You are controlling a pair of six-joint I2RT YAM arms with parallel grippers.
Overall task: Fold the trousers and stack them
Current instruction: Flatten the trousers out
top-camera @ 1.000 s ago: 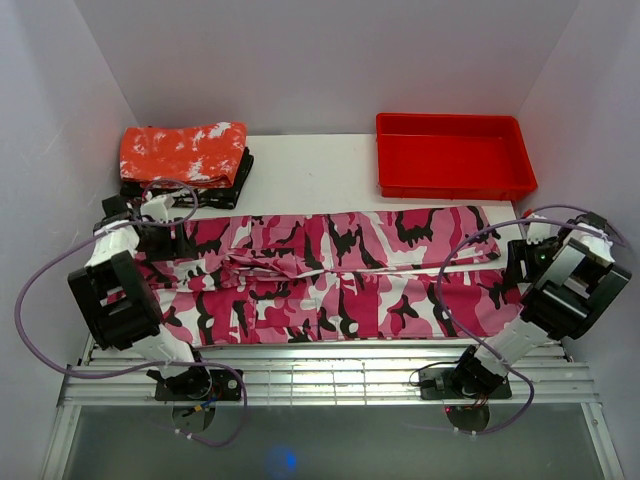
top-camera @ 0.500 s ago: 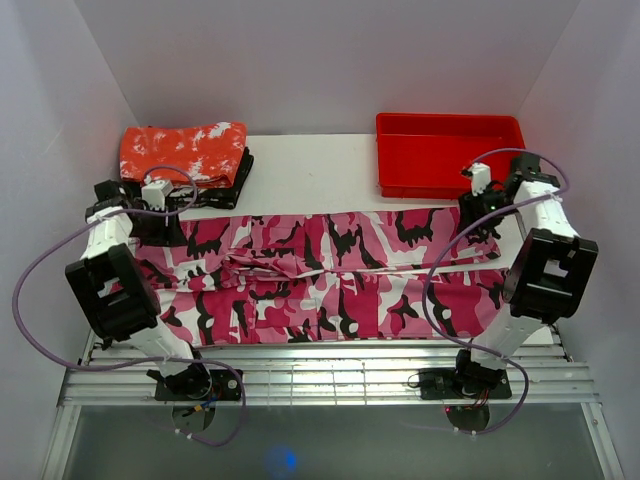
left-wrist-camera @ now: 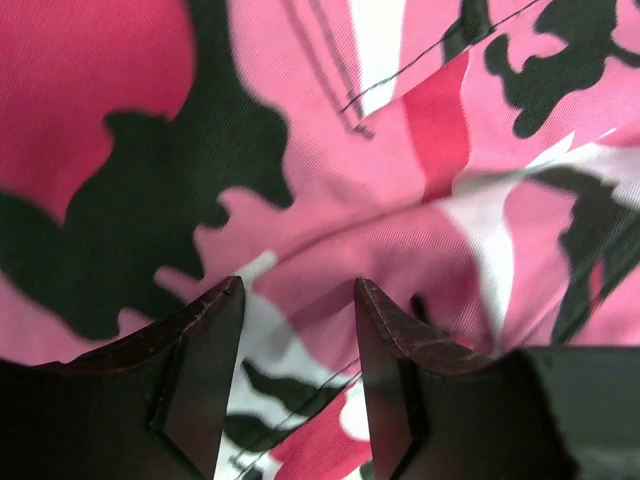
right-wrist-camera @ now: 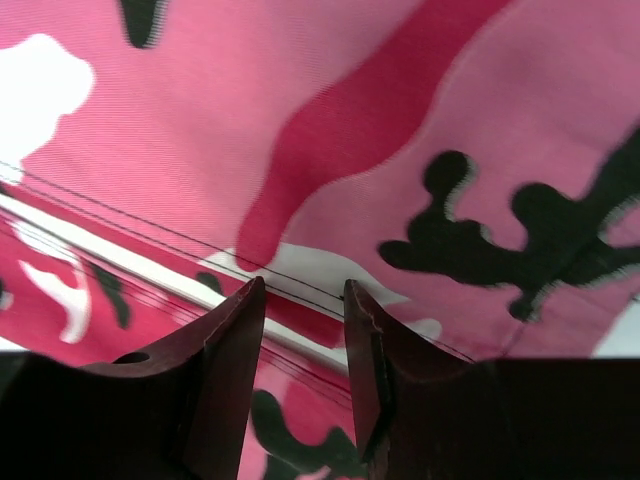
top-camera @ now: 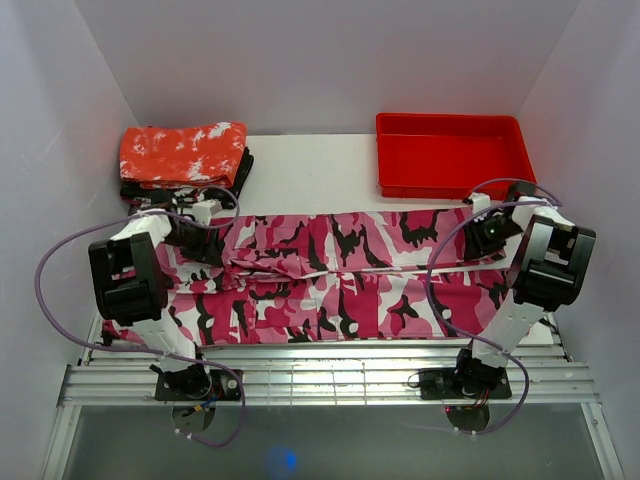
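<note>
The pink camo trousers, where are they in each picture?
Top external: the trousers lie flat across the middle of the table, with the left tool and the right tool over the far half.
Left wrist: rumpled trousers fill the view behind the left tool.
Right wrist: smooth trousers fill the view.
Shared landmark: the cloth's black blotches show in all three.

Red tray (top-camera: 452, 156) (far right); speckled red cloth (top-camera: 183, 152).

Overhead looks down; both wrists seemingly skim trousers (top-camera: 330, 290).
</note>
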